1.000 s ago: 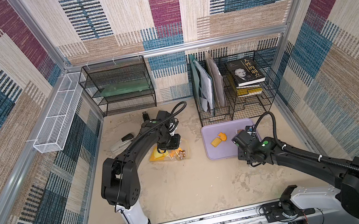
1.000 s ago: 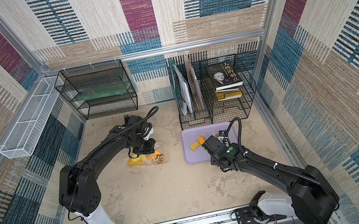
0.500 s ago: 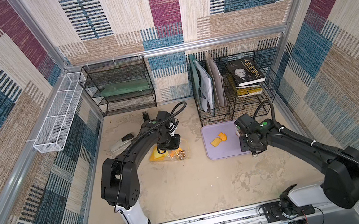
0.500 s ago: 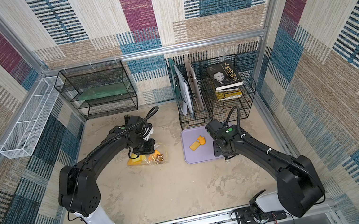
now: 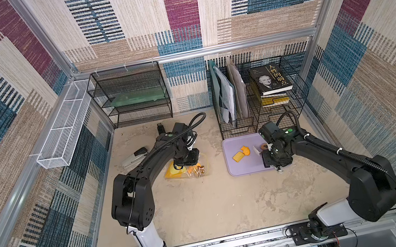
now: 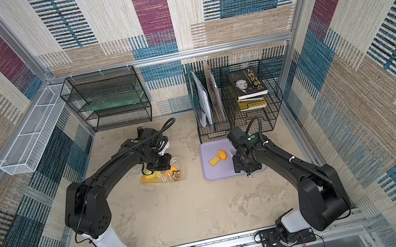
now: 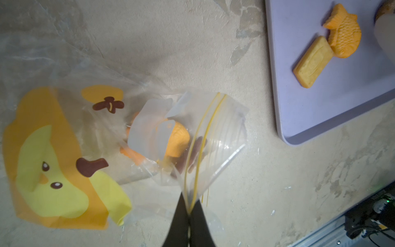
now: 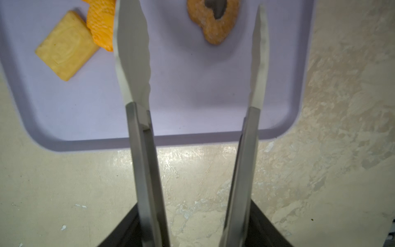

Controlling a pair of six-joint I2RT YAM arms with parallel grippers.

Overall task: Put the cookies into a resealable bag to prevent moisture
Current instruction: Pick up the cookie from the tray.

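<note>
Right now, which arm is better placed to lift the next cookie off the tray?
Right. The right jaws hold the tongs open over the tray, the ring-shaped cookie lined up between the blades. The left jaws are shut on the edge of the resealable bag.

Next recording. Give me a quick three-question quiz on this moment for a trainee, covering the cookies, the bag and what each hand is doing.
1. How many cookies lie on the lilac tray?
2. What does the right hand hold? A: a cookie. B: metal tongs, their tips apart over the tray. C: nothing.
3. True or false: the left hand pinches the resealable bag at its zip edge, with cookies already inside.

Key: 1. Three: a rectangle, a fish and a ring-shaped one. 2. B. 3. True.
</note>
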